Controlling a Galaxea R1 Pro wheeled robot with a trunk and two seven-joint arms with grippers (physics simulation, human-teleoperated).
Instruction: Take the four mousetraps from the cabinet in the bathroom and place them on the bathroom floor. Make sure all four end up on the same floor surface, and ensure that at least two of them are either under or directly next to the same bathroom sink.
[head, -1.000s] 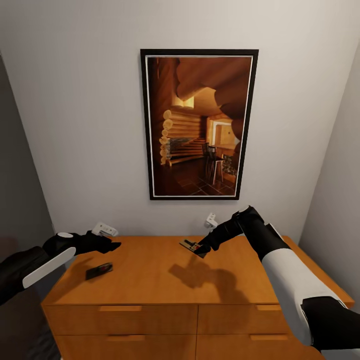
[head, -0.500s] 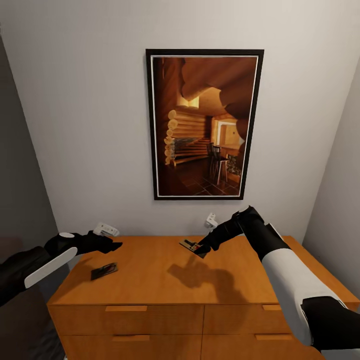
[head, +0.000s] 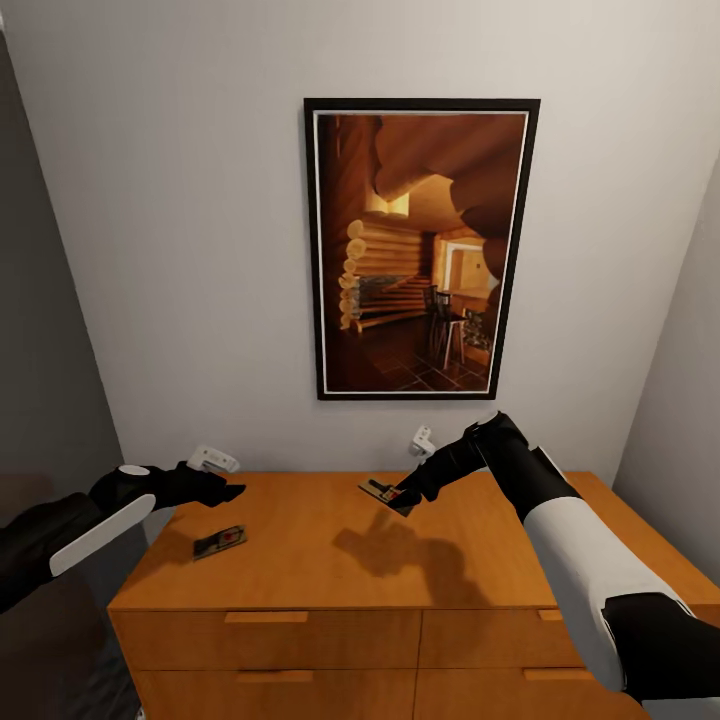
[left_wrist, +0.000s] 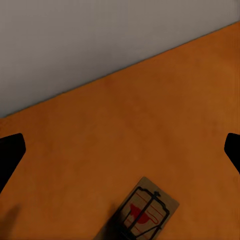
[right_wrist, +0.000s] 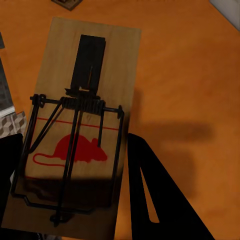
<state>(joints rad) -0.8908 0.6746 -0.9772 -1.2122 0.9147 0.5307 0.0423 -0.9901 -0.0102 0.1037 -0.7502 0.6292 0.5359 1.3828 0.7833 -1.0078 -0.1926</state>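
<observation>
Meanwhile the whole head view is sliding sideways while the right gripper (head: 402, 494), pinching a mousetrap (head: 383, 492), is keeping it lifted above the cabinet (head: 330, 560). The left gripper (head: 228, 490), jaws spread, is hovering over another mousetrap (head: 220, 542); likely the base is repositioning.

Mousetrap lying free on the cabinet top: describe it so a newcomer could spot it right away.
Find the orange-brown cabinet under the framed picture, then its flat top near the left edge. A mousetrap lies flat there, just below the open left tool. Unlike the other mousetrap, gripped above the top by the right tool, nothing touches it.
</observation>
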